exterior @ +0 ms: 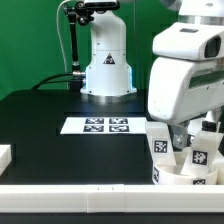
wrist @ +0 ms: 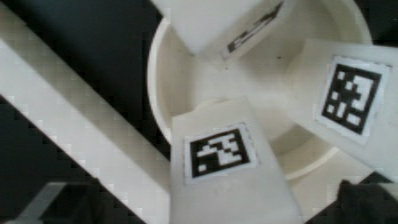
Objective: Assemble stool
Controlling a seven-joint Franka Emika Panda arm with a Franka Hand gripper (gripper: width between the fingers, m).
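The white round seat (wrist: 169, 90) lies at the exterior view's lower right (exterior: 183, 178), beside the front rail. Three stubby tagged legs stand on it: one (wrist: 222, 160) between my fingers, one (wrist: 347, 90) beside it, and one (wrist: 231, 30) farther off. In the exterior view I see two of the tagged legs, one (exterior: 160, 143) and another (exterior: 199, 155). My gripper (wrist: 231, 208) hangs over the seat (exterior: 186, 138). Its dark fingers (wrist: 365, 203) flank the nearest leg with a small gap on each side.
The marker board (exterior: 95, 125) lies flat mid-table. The arm's white base (exterior: 107, 60) stands at the back. A plain white block (exterior: 5, 155) sits at the exterior view's left edge. A white rail (exterior: 80, 200) runs along the front edge, seen in the wrist view as a bar (wrist: 71, 110).
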